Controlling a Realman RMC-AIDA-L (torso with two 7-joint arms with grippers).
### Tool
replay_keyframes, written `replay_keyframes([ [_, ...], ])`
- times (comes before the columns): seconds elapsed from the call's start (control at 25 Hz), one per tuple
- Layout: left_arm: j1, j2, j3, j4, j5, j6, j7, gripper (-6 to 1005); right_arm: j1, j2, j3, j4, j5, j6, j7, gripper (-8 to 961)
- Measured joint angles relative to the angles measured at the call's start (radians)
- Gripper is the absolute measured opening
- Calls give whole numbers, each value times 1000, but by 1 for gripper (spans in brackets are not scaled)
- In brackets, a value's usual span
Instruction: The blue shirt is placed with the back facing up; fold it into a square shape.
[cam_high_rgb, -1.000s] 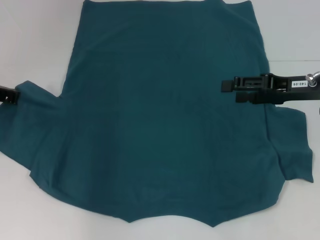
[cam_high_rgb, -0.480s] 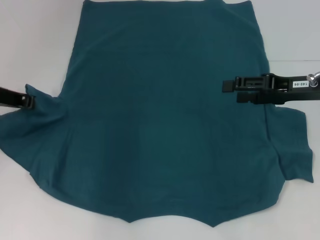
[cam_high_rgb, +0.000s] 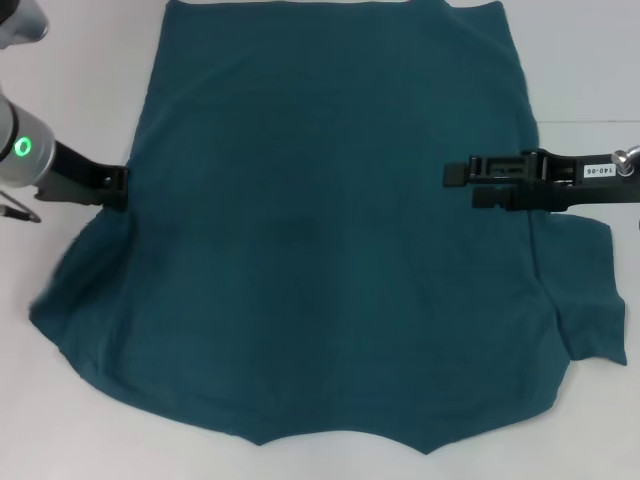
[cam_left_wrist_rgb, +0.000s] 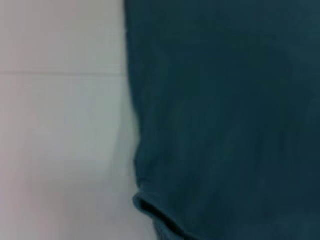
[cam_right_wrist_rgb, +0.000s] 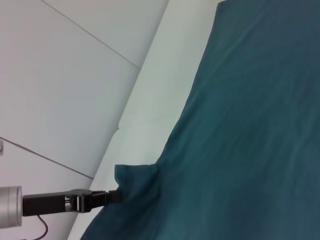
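The blue shirt (cam_high_rgb: 330, 230) lies spread flat on the white table and fills most of the head view. My left gripper (cam_high_rgb: 122, 187) is at the shirt's left edge, shut on the left sleeve, which is lifted and drawn in toward the body. The right wrist view shows that same left gripper (cam_right_wrist_rgb: 114, 196) pinching a raised corner of the shirt (cam_right_wrist_rgb: 250, 125). My right gripper (cam_high_rgb: 455, 172) hovers over the right side of the shirt, beside a lengthwise fold line. The left wrist view holds the white table and the shirt (cam_left_wrist_rgb: 225, 110) with a rolled edge.
The white table (cam_high_rgb: 70, 80) shows bare on both sides of the shirt. The right sleeve (cam_high_rgb: 590, 300) sticks out toward the table's right side. A seam line crosses the table (cam_right_wrist_rgb: 90, 35) beyond the shirt.
My left gripper has moved inward to the right, carrying the left sleeve toward the shirt's body, and more of the left arm has come into view. The right arm has stayed still.
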Motion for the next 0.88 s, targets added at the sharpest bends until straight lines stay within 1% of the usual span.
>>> replay_keyframes([
  [0.2,-33,-16,2,-12,-1,11,-12,52,0,0,0,1,0,2,0,896],
  [0.36,-42,-41,-9,-18,-2,-7,-22,67,0,0,0,1,0,7,0,896],
  [0.44,-43,-48,-13,-30,-5,-25,-22,75,0,0,0,1,0,10,0,896],
  [0.56,-50,-45,-19,-59,-30,-39,-14,86,-1,-1,0,1,0,15,0,897],
  [0.72,-47,-40,-47,-76,-144,-45,52,101,-3,-1,0,0,0,23,-1,897],
  [0.8,-46,-32,-60,-93,-190,-40,90,108,-4,-1,0,1,0,23,-5,897],
  [0.88,-37,-18,-70,-102,-218,-33,113,116,-6,-2,3,1,1,23,-9,896],
])
